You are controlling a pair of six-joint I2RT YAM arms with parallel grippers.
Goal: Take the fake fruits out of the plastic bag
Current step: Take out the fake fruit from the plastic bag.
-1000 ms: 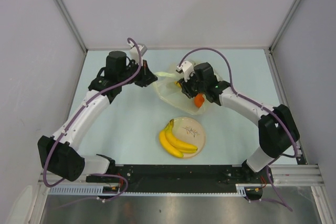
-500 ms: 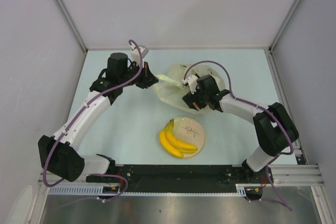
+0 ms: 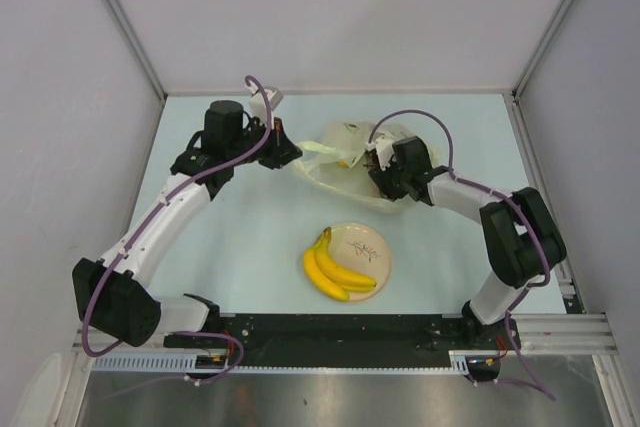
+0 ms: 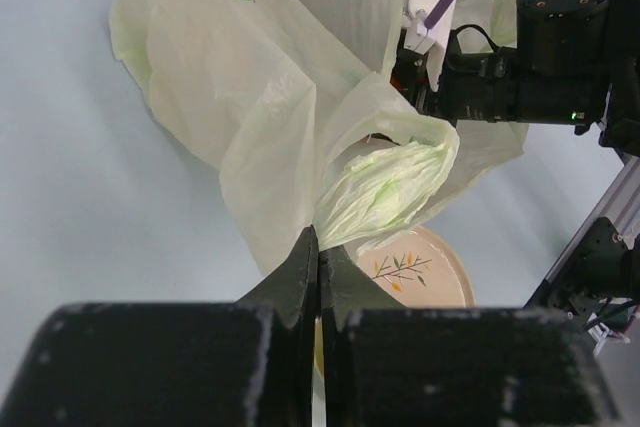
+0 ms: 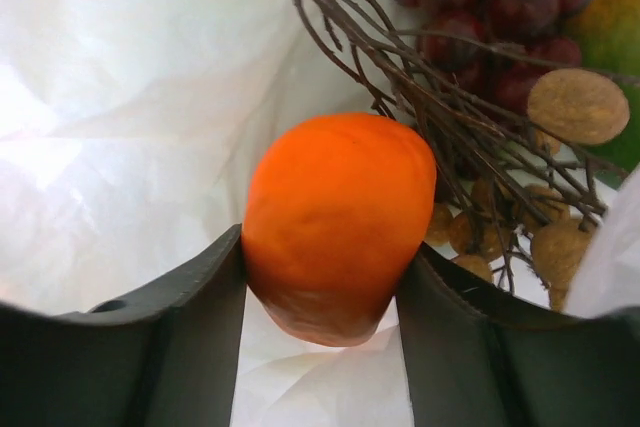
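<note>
Left fingers pinched fully together; right fingers clamped, held partly apart.

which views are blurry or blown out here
Right wrist: the plastic bag glows almost white at left, the orange is fairly sharp, and the grape bunch behind it is soft. Left wrist: the left gripper is a dark, blurred foreground, with the bag beyond in focus. Top external: even light, faint shadows, no glare.
</note>
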